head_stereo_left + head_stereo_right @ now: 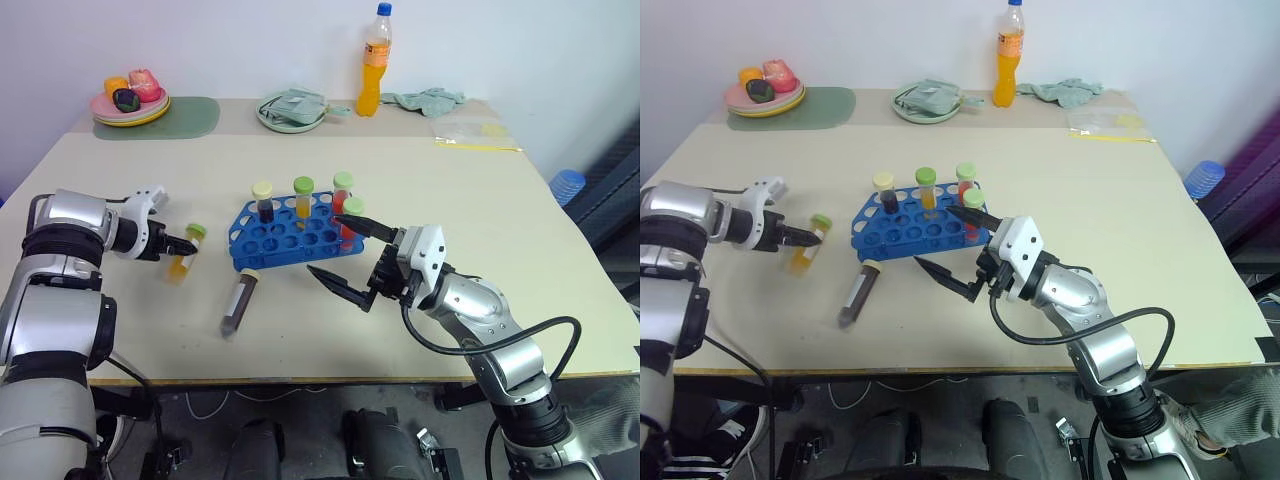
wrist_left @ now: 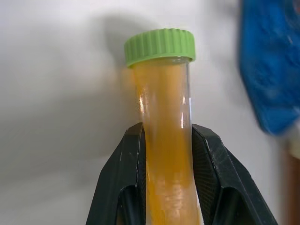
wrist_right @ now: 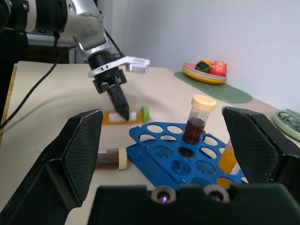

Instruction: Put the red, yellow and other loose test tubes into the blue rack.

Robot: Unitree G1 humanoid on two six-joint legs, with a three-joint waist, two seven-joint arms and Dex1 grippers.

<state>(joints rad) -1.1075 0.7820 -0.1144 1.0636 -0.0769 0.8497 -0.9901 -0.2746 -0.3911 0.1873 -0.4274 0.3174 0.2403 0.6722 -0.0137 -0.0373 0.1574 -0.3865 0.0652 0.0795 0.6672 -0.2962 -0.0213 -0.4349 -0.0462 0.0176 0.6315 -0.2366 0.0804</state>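
Our right gripper [image 1: 345, 250] hovers spread wide and empty at lower centre; our left gripper [image 1: 187, 245], angled down at left, pinches the yellow tube [image 2: 164, 154] lying flat. The right wrist view shows it lying beside the blue rack [image 1: 290, 235] at centre.

A clear, glossy tube [image 2: 164, 154] of orange-yellow liquid, topped by a ribbed green plastic cap [image 2: 160, 46], is clamped between the matt black, finely textured fingers [image 2: 123, 178] of the left gripper [image 1: 186, 243]. Beside it, the blue rack [image 1: 290, 236] is seen as smooth, shiny plastic. The worktop [image 1: 500, 230] beneath is a matt, smooth cream surface.
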